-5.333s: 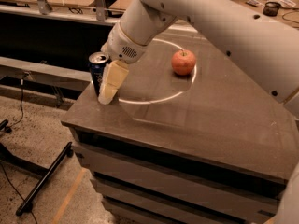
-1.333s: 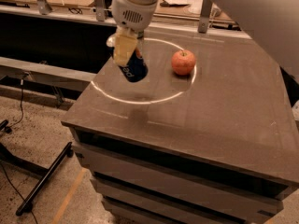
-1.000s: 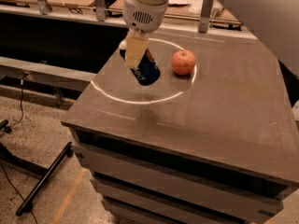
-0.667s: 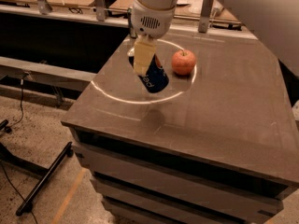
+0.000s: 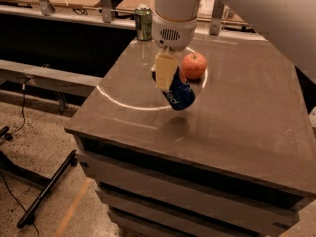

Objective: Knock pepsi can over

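The gripper (image 5: 166, 79) hangs over the middle of the counter (image 5: 247, 127), its cream fingers closed on the upper part of the pepsi can (image 5: 179, 95); the can leans steeply, its lower end apparently clear of the surface, just beside the apple (image 5: 194, 65), with the green can (image 5: 143, 22) well apart at the back edge. The risk, I judge, is in the release; let go from this tilt, the can may roll into the apple or toward the front edge, or land upright if lowered too squarely.
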Robot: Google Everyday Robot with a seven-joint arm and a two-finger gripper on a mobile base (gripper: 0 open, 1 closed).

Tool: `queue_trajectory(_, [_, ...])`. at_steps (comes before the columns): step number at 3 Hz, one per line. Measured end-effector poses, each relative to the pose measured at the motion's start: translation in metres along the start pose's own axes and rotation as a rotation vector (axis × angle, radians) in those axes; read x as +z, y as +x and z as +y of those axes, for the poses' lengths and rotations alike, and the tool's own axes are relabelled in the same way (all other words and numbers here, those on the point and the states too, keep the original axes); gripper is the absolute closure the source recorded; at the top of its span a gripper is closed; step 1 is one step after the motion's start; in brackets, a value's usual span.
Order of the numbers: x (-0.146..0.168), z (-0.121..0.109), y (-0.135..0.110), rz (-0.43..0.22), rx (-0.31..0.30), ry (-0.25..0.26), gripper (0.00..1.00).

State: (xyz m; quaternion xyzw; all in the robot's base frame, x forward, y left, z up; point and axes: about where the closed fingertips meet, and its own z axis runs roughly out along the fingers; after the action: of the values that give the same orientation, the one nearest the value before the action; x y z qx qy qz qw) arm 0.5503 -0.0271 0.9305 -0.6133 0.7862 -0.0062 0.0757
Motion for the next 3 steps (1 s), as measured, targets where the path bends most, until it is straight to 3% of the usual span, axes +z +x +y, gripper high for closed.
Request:
queue_trajectory(1, [0.019, -0.002, 0.010, 0.045, -0.003, -0.020, 0.39])
queue_trajectory(2, [0.043, -0.002, 0.015, 0.078, -0.044, -0.035, 0.16])
queue_trajectory(3, [0.041, -0.004, 0.011, 0.062, -0.041, -0.021, 0.00])
